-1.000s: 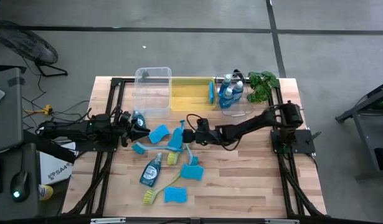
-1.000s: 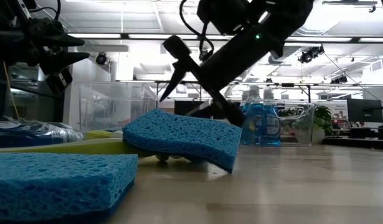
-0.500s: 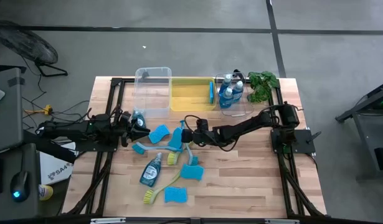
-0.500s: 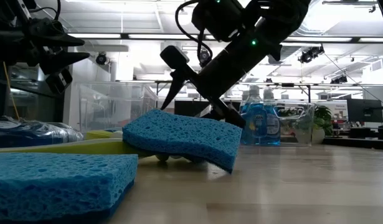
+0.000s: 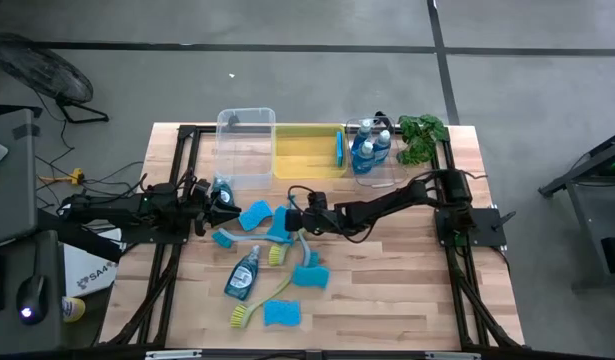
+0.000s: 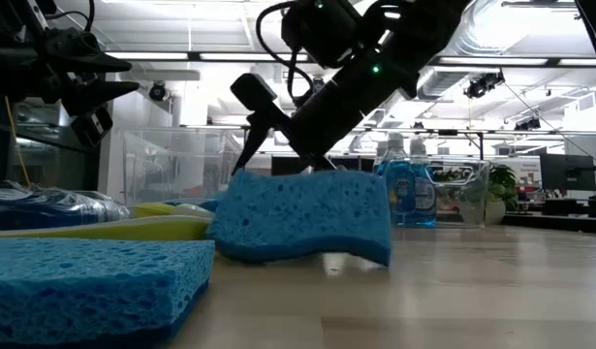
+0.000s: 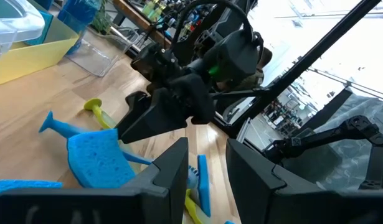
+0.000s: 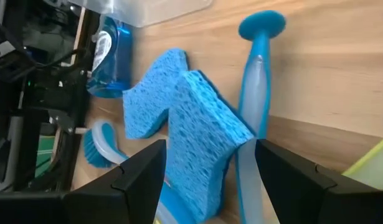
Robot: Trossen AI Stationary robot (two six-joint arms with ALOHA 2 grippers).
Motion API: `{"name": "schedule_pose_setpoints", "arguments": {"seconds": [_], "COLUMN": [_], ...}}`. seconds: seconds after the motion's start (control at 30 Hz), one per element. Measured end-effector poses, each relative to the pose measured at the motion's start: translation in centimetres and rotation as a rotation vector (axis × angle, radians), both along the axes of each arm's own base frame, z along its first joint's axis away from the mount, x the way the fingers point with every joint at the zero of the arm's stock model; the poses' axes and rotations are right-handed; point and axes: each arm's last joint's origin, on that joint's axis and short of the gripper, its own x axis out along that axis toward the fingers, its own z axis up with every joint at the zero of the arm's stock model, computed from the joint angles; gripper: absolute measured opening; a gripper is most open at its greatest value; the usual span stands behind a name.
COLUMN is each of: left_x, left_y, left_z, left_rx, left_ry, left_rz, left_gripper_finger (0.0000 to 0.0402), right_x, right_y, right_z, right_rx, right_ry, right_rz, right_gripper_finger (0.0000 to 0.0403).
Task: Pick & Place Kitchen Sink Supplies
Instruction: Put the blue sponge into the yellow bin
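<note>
Now | wood table (image 5: 387,290): strewn sponges | right claw (image 5: 290,217) spread around sponge (image 5: 283,224) | left claw (image 5: 230,209): unclear

We count five blue sponges (image 5: 255,214), four dish brushes (image 5: 305,247), four soap bottles (image 5: 241,275) — all visible in the overhead view, two of them within the far clear bin's group (image 5: 369,150) — three bins (image 5: 307,152), one plant (image 5: 421,135) and two arms.

Wooden table (image 5: 407,290), sponges (image 5: 281,314), brushes (image 5: 249,310), soap bottle (image 5: 241,274), bins (image 5: 309,152)
</note>
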Motion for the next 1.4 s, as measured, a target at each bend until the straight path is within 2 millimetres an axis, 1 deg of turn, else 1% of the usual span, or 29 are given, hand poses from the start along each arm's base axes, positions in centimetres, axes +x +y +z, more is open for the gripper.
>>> {"name": "schedule_pose_setpoints", "arguments": {"seconds": [0.2, 0.3, 0.67, 1.0, 1.23, 1.33, 1.4], "left_x": [0.0, 0.0, 0.0, 0.0, 0.0, 0.0, 0.0], "left_y": [0.0, 0.0, 0.0, 0.0, 0.0, 0.0, 0.0], "left_z": [0.0, 0.0, 0.0, 0.0, 0.0, 0.0, 0.0], "left_rx": [0.0, 0.0, 0.0, 0.0, 0.0, 0.0, 0.0], "left_ry": [0.0, 0.0, 0.0, 0.0, 0.0, 0.0, 0.0], "left_rz": [0.0, 0.0, 0.0, 0.0, 0.0, 0.0, 0.0], "left_gripper_finger": [0.0105, 0.0105, 0.0105, 0.0105, 0.0105, 0.0105, 0.0105], "right_x": [-0.08, -0.08, -0.03, 0.0, 0.05, 0.03, -0.08], "right_y": [0.04, 0.02, -0.78, -0.61, -0.26, -0.11, -0.08], "right_z": [-0.11, -0.12, -0.12, -0.15, -0.11, -0.04, 0.42], "right_rx": [0.007, 0.003, -0.028, -0.014, -0.032, -0.053, -0.076], "right_ry": [0.015, 0.017, 0.031, 0.038, 0.043, 0.048, 0.046], "right_rz": [0.012, 0.015, 0.031, 0.088, 0.163, 0.183, 0.207], "right_gripper_finger": [0.0239, 0.0228, 0.0142, 0.0076, 0.0008, 0.0007, 0.0004]}}
